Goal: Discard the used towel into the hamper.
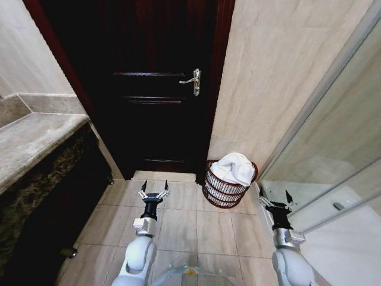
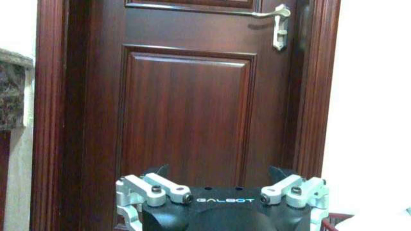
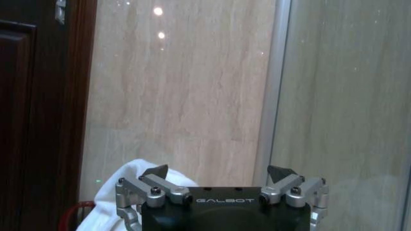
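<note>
The white towel (image 1: 234,167) lies heaped in the wicker hamper (image 1: 223,193) (standing against the tiled wall beside the dark door (image 1: 156,89)), so the discard looks complete. The left gripper (image 1: 154,191) and right gripper (image 1: 274,197) hang low, both spread wide and empty.

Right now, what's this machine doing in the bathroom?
It is tidying away a used towel. The white towel already sits heaped in the small reddish-brown hamper on the tiled floor, beside the dark wooden door. Neither arm is holding anything: the left end effector hangs open over the floor in front of the door, and the right end effector is open too, just right of the hamper by the glass partition.
</note>
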{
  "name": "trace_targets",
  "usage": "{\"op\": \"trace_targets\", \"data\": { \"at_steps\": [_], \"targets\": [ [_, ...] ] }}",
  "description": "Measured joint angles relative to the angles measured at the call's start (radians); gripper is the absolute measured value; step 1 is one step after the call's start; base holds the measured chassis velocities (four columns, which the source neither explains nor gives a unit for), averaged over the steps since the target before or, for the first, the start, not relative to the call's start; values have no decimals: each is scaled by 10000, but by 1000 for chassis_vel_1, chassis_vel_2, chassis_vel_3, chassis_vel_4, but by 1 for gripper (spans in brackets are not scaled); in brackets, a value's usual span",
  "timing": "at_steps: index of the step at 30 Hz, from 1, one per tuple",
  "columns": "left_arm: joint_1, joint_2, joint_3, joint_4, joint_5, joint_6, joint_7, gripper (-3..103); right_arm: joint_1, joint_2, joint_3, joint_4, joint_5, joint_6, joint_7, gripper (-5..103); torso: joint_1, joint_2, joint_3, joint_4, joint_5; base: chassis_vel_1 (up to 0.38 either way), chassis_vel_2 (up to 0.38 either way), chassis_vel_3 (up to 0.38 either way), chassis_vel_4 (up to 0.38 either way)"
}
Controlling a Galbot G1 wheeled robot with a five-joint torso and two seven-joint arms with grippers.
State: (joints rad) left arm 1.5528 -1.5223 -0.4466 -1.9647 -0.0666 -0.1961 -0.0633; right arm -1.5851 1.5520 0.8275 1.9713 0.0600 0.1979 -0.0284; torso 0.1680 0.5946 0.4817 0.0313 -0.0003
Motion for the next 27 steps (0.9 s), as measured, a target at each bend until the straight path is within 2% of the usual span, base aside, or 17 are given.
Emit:
{"op": "trace_targets", "data": {
  "at_steps": [3,5,10,13,16,27],
  "targets": [
    [36,51,-199,-5,-70,18,147,100,75,-38,-25,-43,-13,0,-108,100,-46,-110,-64,-1,0,0,0,0,0],
    [185,424,-382,0,-419,32,228,100,276,-107,-81,-168,-24,-31,-281,100,-100,-255,-153,3,3,0,0,0,0],
    [258,881,-558,14,-851,13,227,100,347,-186,-134,-238,-7,-38,-333,100,-147,-379,-231,3,1,0,0,0,0],
    [288,1442,-822,-6,-1272,-73,220,100,370,-264,-214,-281,29,-58,-355,100,-221,-574,-353,0,2,0,0,0,0],
    [294,1612,-853,65,-1427,-145,217,100,375,-260,-318,-295,32,-76,-387,100,-265,-690,-424,1,1,0,0,0,0],
    [-10,1501,-902,287,-1513,-215,297,100,174,-912,-562,-337,381,-238,-800,100,-446,-1123,-676,1,2,0,0,0,0]
  ]
}}
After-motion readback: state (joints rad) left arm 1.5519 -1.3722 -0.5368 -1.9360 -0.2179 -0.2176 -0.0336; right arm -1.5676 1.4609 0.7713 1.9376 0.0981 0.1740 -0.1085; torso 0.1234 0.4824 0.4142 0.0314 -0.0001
